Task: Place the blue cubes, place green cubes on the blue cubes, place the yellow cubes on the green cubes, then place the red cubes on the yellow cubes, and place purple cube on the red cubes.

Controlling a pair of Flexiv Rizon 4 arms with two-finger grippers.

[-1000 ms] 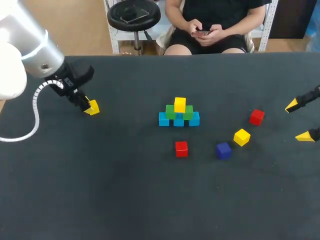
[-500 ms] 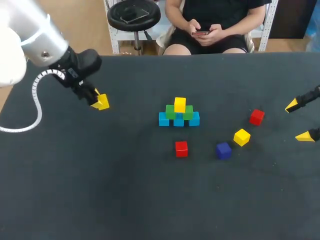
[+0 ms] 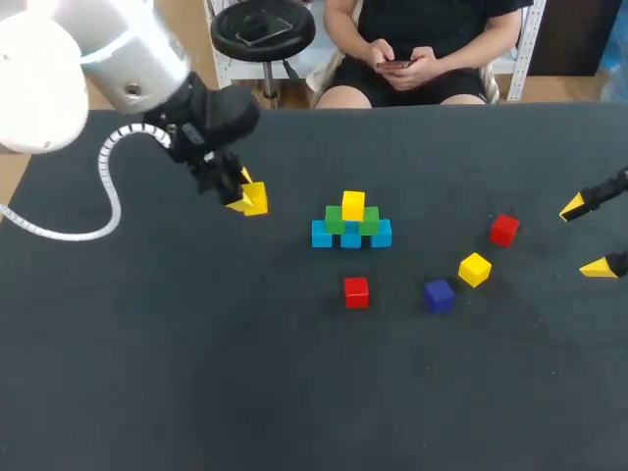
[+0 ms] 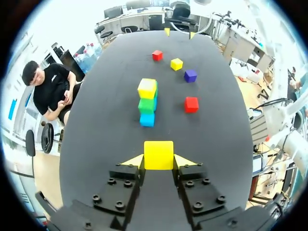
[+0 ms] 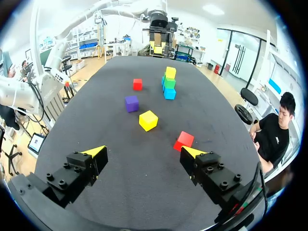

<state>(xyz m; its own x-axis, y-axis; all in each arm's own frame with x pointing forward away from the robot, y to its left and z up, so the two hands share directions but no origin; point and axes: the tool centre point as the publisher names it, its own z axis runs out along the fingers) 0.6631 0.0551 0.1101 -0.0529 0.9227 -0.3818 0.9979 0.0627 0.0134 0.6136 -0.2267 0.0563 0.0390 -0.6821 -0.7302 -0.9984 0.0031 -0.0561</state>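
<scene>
A small pyramid stands mid-table: three blue cubes (image 3: 322,235) in a row, two green cubes (image 3: 336,220) on them, and one yellow cube (image 3: 353,204) on top. My left gripper (image 3: 247,199) hangs left of it, shut on a second yellow cube (image 3: 255,200), which shows between its fingers (image 4: 159,155) with the pyramid (image 4: 147,101) ahead. Loose on the table lie a red cube (image 3: 356,291), a purple cube (image 3: 439,294), a third yellow cube (image 3: 474,269) and another red cube (image 3: 504,230). At the right edge my right gripper (image 3: 591,237) is open and empty (image 5: 144,156).
One loose red cube sits in front of the pyramid; the other loose cubes sit between the pyramid and my right gripper, the yellow one (image 5: 148,120) and a red one (image 5: 183,140) closest to it. The dark table (image 3: 196,373) is bare at the front and left.
My left arm has carried the yellow cube rightward, closer to the pyramid. The right arm and all other cubes have stayed still.
</scene>
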